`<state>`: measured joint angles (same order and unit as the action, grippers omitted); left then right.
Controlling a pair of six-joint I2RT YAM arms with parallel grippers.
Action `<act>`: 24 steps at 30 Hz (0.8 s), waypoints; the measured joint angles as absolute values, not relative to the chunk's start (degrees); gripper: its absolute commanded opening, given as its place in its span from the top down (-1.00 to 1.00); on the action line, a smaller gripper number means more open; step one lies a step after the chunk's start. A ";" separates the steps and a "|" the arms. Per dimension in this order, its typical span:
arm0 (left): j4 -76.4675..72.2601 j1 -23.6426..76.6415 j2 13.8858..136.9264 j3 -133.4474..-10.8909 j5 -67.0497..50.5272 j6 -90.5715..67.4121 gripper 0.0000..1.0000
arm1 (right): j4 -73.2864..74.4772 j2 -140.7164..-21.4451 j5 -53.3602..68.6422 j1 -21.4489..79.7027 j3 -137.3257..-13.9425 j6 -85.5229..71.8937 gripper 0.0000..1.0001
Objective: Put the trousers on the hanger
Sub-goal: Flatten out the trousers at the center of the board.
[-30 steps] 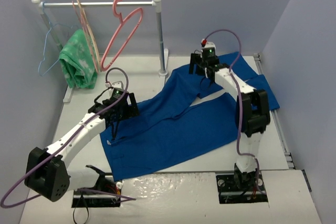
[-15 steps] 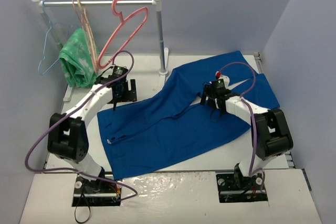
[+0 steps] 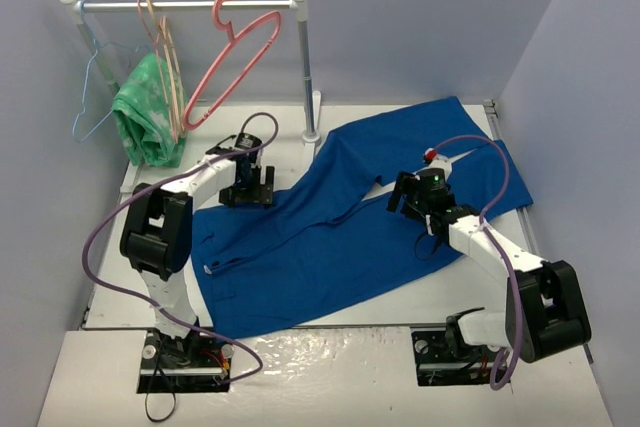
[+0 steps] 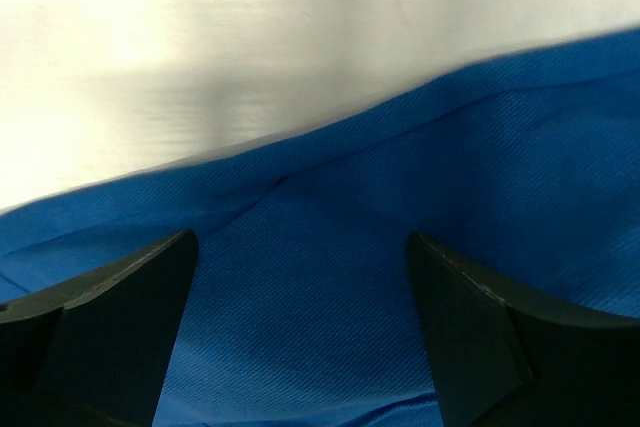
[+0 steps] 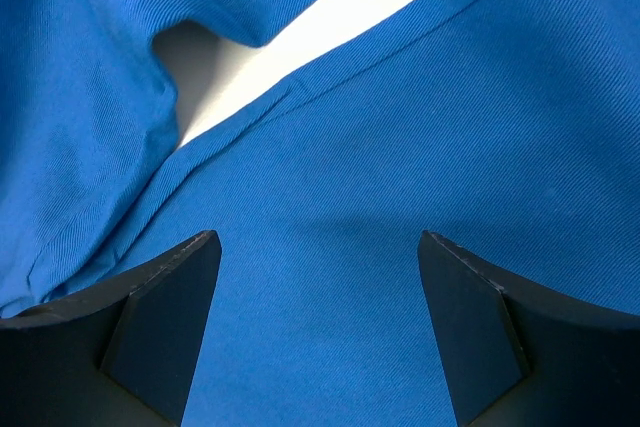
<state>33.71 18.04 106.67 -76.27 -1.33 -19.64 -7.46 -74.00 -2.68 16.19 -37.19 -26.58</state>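
Top external: trousers (image 3: pixel 330 237) flat on table (image 3: pixel 270 127), long axis near-left to far-right. Left gripper (image 3: pixel 247 187) spread wide, empty, at waist end's far edge, nearer hanger (image 3: pixel 235 62) on rail (image 3: pixel 190 5) behind; right gripper (image 3: pixel 405 199) likewise spread, empty, over crotch.

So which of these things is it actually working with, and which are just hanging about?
Part of the job:
- blue trousers, spread flat on the table
- pink hanger, hooked on the rail

Just there:
- green patterned cloth, hanging from the rail
- light-blue wire hanger
- beige hanger
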 measured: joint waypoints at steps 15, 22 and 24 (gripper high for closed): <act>27.21 25.58 104.26 -67.77 2.23 -24.13 -0.06 | -8.97 -72.41 1.57 16.21 -33.25 -25.67 -0.54; 25.41 27.59 103.81 -67.00 4.95 -26.26 1.00 | -9.72 -72.23 2.13 16.21 -32.99 -25.67 -0.54; 26.13 27.68 103.51 -67.04 6.13 -26.25 1.00 | -9.76 -72.20 2.28 16.23 -32.99 -25.67 -0.54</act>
